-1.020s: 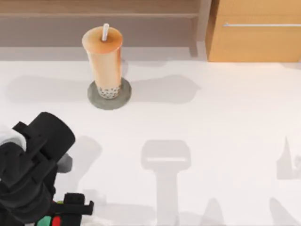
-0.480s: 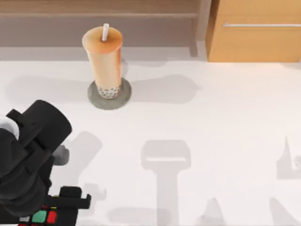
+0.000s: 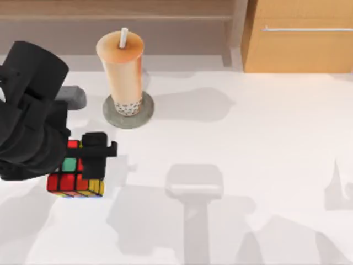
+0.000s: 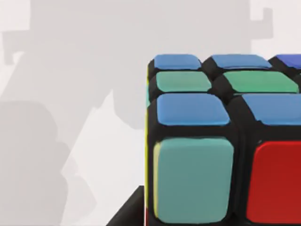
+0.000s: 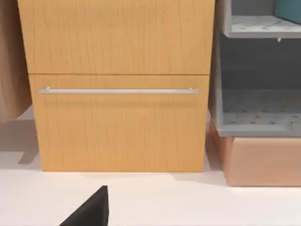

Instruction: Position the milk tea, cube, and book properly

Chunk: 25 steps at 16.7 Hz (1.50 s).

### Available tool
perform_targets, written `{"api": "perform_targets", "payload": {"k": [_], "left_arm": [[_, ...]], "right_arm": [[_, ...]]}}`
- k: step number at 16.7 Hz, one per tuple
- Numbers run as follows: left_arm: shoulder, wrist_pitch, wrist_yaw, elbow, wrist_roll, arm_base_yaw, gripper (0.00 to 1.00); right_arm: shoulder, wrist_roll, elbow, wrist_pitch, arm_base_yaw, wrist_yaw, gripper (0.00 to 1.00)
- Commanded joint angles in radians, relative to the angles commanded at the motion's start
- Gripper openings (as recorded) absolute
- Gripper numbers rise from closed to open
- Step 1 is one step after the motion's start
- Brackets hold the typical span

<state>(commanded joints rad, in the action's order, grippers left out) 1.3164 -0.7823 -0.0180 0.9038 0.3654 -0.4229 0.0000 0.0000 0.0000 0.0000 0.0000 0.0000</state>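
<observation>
The milk tea (image 3: 122, 69) stands upright on a flat grey disc (image 3: 144, 115) at the back left of the table. My left gripper (image 3: 77, 161) is in front of it and to its left. It is shut on the cube (image 3: 74, 183), and one black finger (image 3: 98, 147) crosses the cube's top. Large shadows on the table to the right of the cube suggest it hangs above the surface. The left wrist view has the cube (image 4: 225, 141) up close, showing blue, teal, green and red squares. The book is out of view. One black fingertip of my right gripper (image 5: 91, 209) shows in the right wrist view.
A wooden cabinet (image 3: 300, 38) with a bar handle (image 5: 117, 91) stands at the back right. Beside it are grey open shelves (image 5: 256, 108) with a teal corner of something (image 5: 289, 9) on the upper one. A low wooden ledge (image 3: 116, 16) runs along the back.
My left arm has swung from the table's front left edge toward the back, carrying the cube with it. The milk tea has not moved.
</observation>
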Motion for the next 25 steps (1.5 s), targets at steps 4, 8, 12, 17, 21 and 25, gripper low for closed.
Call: {"api": "perform_targets", "payload": {"k": [4,8,12,17,21,25], "left_arm": [[0.074,0.315,-0.010,0.158,-0.128,0.144,0.00],[0.124,0.642,-0.020,0.313,-0.261,0.294,0.00],[0.151,0.849,-0.029,0.433,-0.358,0.408,0.00],[0.161,0.893,-0.032,0.463,-0.381,0.436,0.00],[0.161,0.906,-0.028,0.476,-0.375,0.446,0.00],[0.252,0.977,-0.022,0.615,-0.355,0.500,0.00]], "right_arm": [[0.000,0.000,0.000,0.000,0.000,0.000,1.00],[0.000,0.000,0.000,0.000,0.000,0.000,1.00],[0.000,0.000,0.000,0.000,0.000,0.000,1.00],[0.000,0.000,0.000,0.000,0.000,0.000,1.00],[0.000,0.000,0.000,0.000,0.000,0.000,1.00],[0.000,0.000,0.000,0.000,0.000,0.000,1.00]]}}
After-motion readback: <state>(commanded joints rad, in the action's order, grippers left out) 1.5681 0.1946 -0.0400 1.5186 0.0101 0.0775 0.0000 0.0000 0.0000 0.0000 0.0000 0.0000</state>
